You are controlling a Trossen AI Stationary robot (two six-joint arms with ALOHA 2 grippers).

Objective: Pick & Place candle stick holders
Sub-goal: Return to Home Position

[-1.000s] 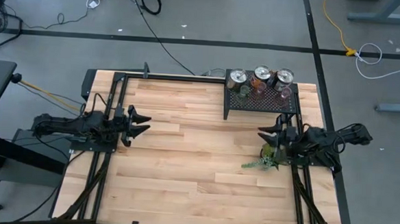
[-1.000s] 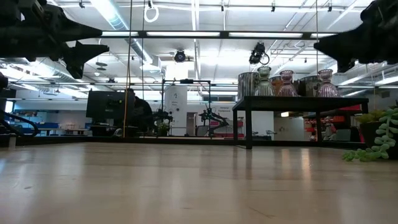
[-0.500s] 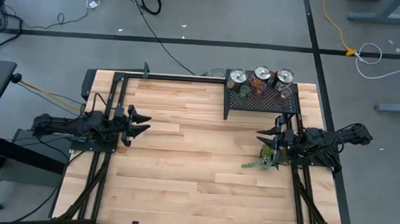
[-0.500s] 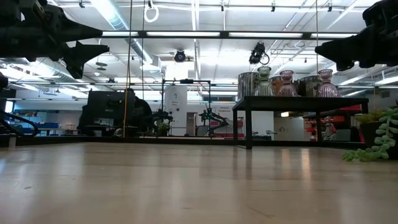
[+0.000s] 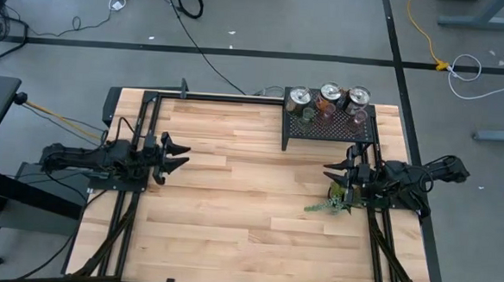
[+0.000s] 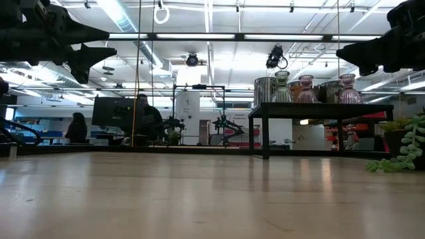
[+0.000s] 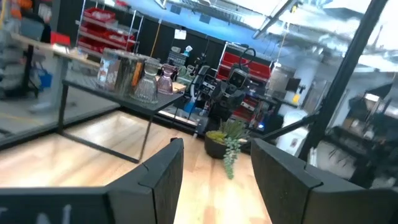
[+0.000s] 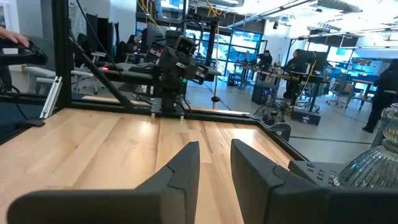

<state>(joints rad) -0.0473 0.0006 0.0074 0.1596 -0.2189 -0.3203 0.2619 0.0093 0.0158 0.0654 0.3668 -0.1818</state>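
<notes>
**High view.** The three candle stick holders (image 5: 330, 94) and three cans stand together on the black mesh rack (image 5: 330, 135) at the far right corner of the bench (image 5: 240, 201). Three silver cans form the farther row, and the olive-green holder and two pinkish ones form the nearer row. The left pincer (image 5: 179, 154) hangs over the bench's left side, fingers apart and empty. The right pincer (image 5: 335, 174) hangs over the right side, near the rack and above a plant sprig (image 5: 325, 204), its fingers likewise apart and empty.

**Low view.** The holders stand in a line on the rack top, raised above the bench surface. Both arms hang high in the upper corners. A person (image 6: 76, 127) shows in the room behind.

**Left wrist view.** A clear gap separates the two dark fingers. Beyond them are the loaded rack, the sprig and the other arm.

**Right wrist view.** The fingers are parted with nothing between them. One ribbed glass holder (image 8: 373, 165) shows at the edge.
</notes>
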